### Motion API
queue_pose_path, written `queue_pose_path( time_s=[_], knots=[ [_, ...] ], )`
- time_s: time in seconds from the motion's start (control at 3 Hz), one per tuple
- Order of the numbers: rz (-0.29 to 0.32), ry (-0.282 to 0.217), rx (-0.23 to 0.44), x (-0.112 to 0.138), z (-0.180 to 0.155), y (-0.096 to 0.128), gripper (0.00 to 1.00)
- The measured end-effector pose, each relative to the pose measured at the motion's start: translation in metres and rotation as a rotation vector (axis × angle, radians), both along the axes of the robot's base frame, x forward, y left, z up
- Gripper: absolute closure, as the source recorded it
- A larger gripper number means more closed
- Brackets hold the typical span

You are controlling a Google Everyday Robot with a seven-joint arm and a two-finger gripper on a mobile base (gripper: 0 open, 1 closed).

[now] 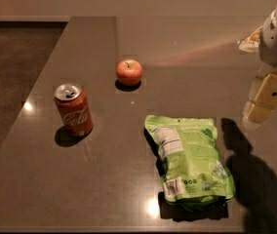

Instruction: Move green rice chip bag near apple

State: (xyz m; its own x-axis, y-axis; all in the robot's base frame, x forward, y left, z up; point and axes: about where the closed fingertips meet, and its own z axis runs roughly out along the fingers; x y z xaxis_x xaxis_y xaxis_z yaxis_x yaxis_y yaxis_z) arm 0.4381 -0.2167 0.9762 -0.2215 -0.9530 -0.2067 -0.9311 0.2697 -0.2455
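The green rice chip bag [189, 158] lies flat on the dark counter [104, 179] at the front right, label side up with a white nutrition panel and barcode. The apple [129, 71] is small, round and red-orange, and stands farther back, left of the bag and well apart from it. My gripper [261, 101] hangs at the right edge of the view, above the counter and to the upper right of the bag, not touching it.
A red Coca-Cola can [73, 109] stands upright at the left, in front of and left of the apple. The counter's left edge [41, 77] drops to a dark floor. A wall runs along the back.
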Motion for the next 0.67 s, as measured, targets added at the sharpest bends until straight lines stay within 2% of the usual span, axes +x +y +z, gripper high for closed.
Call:
queue_pose_path(
  time_s=[0.33, 0.67],
  knots=[
    [0.000, 0.000, 0.000, 0.0000, 0.0001, 0.0000, 0.00],
    [0.027, 0.015, -0.005, 0.0019, 0.0019, 0.0033, 0.00]
  ],
)
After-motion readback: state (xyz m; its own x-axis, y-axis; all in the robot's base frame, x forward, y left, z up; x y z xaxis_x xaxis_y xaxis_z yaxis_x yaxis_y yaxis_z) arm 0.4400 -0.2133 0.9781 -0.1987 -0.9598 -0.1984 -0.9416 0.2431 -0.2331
